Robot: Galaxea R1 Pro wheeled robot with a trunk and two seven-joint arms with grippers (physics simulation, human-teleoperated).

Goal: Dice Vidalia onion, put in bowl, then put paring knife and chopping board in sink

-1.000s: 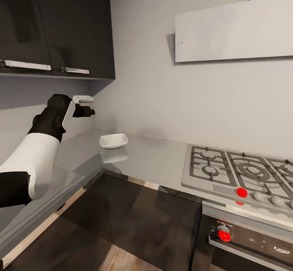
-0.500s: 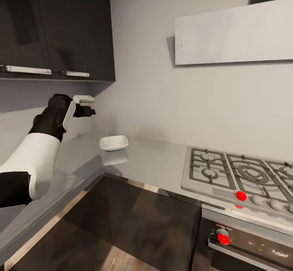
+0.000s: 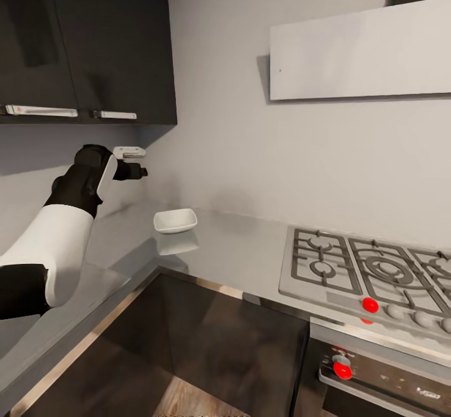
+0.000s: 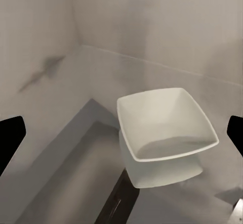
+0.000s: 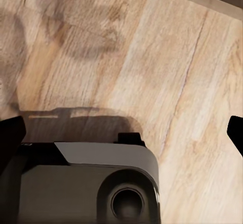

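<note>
The white square bowl (image 3: 175, 219) stands on the grey countertop (image 3: 125, 241) in the corner by the wall. My left gripper (image 3: 138, 161) is raised above and left of the bowl, holding nothing. In the left wrist view the bowl (image 4: 164, 128) lies straight ahead between the dark fingertips (image 4: 10, 140), which stand far apart, open. My right gripper (image 5: 121, 133) hangs open over the wooden floor (image 5: 167, 57). The onion, sink, chopping board and paring knife are out of view.
A gas hob (image 3: 369, 273) with red knobs sits on the steel-grey top at the right, above an oven front (image 3: 382, 379). Dark wall cabinets (image 3: 88, 41) hang over the left arm. My own dark base (image 5: 81, 183) lies below the right gripper.
The whole head view has drifted slightly, so the camera moved. The left arm and the bowl keep their places relative to each other.
</note>
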